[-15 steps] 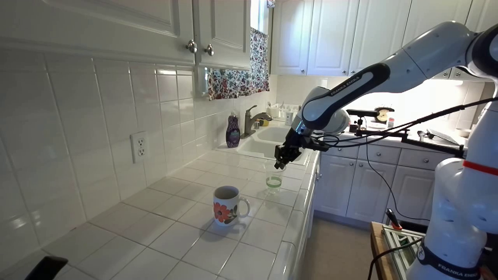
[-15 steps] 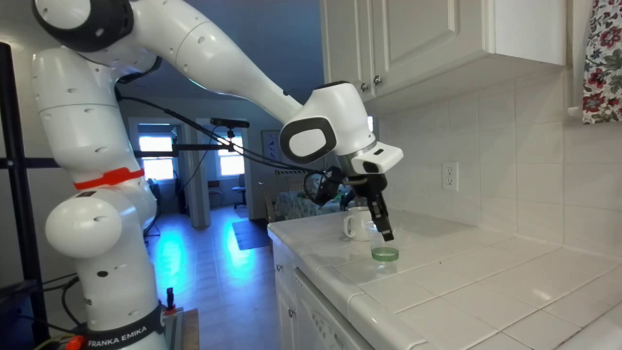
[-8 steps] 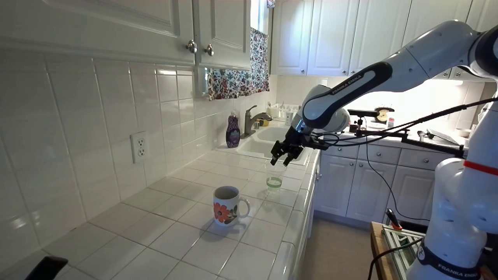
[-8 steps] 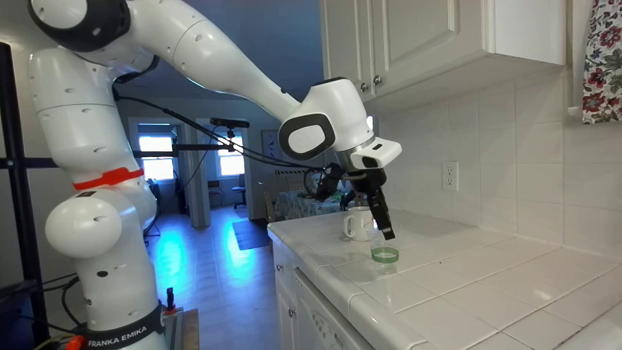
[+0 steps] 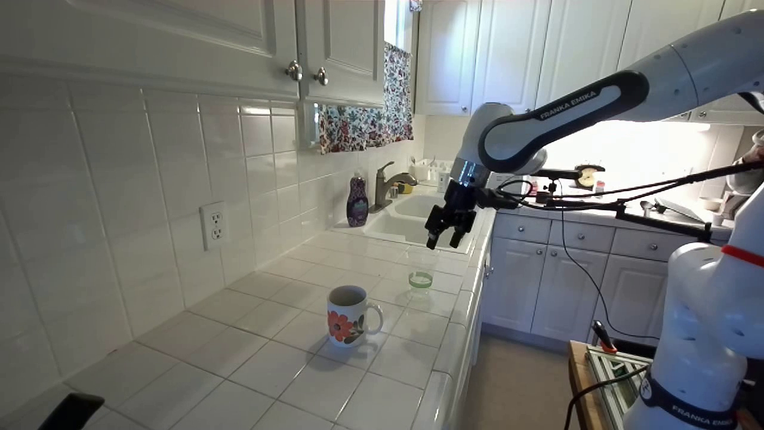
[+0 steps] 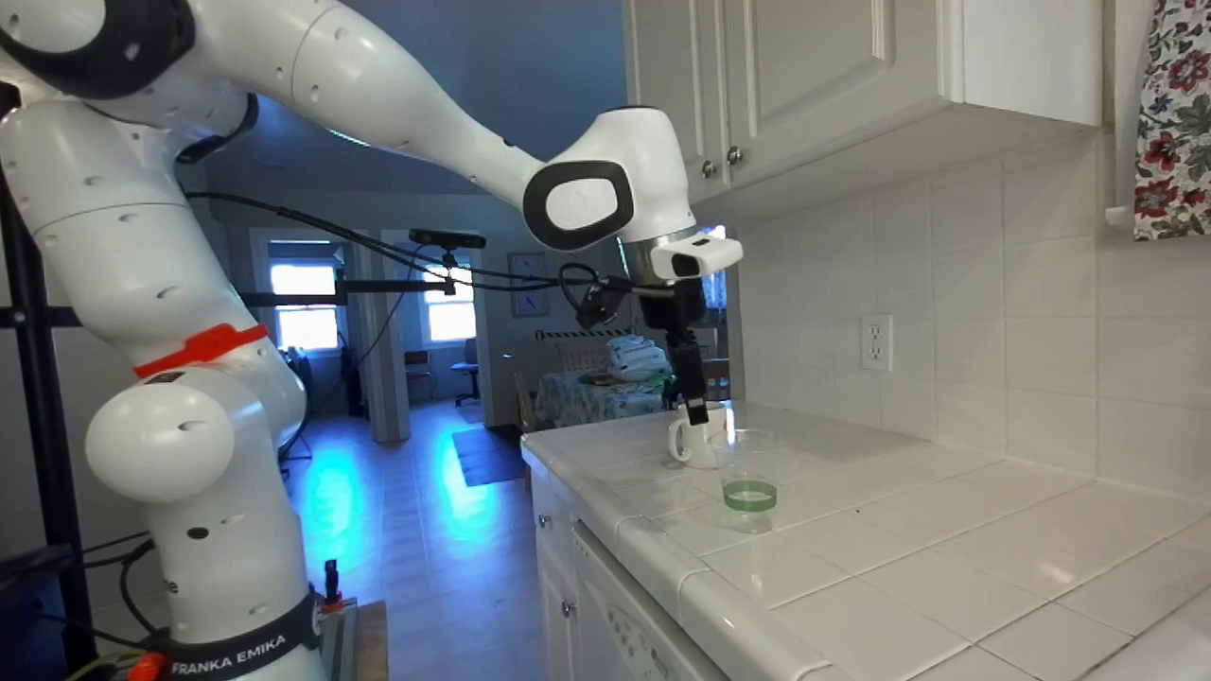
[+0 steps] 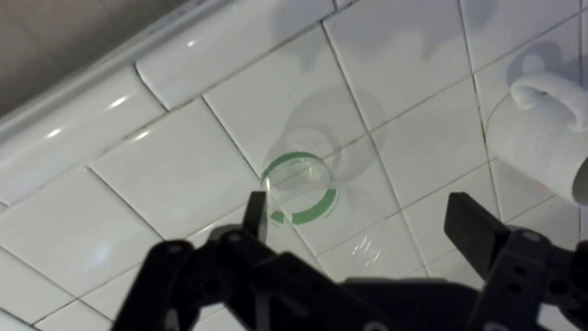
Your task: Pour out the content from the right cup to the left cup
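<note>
Wrist view: claw [image 7: 358,209] spread wide apart!
Green cup [image 6: 749,490]: there it stands, upright on the tiles [image 6: 946,567], mouth up, long axis vertical.
Mug [image 5: 346,316]: in an exterior view, to the cup's near left, upright, handle pointing right.

The bent arm [image 6: 397,99] points its claw [image 5: 443,243] downward, 2 fingers [image 7: 475,234] spread apart.

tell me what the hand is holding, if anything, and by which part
Nothing is held: the hand is open, and the green-banded cup stands on the counter.
</note>
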Tool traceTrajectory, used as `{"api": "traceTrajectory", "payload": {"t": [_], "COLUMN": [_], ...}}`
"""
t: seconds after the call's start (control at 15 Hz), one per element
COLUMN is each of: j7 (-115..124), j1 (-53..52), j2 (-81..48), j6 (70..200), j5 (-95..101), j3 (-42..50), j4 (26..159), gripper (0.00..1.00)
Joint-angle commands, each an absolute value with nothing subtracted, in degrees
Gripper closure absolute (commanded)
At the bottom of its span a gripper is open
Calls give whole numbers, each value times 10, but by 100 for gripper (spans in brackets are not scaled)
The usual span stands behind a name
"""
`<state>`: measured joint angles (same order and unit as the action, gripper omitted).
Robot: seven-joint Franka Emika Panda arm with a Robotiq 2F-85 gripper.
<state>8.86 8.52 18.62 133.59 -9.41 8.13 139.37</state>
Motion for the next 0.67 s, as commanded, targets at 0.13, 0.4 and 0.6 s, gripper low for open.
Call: {"api": "traceTrajectory", "payload": {"t": [0.13, 0.4, 0.6], "j7": [115, 61, 9], "j1": [98, 83, 67], "j2": [218, 210, 213], "j6": [1213, 1170, 1163], "j5": [-19, 9, -8], "j3": [59, 58, 64], "j4": [1359, 1335, 1333], "gripper": [0, 0, 0]}}
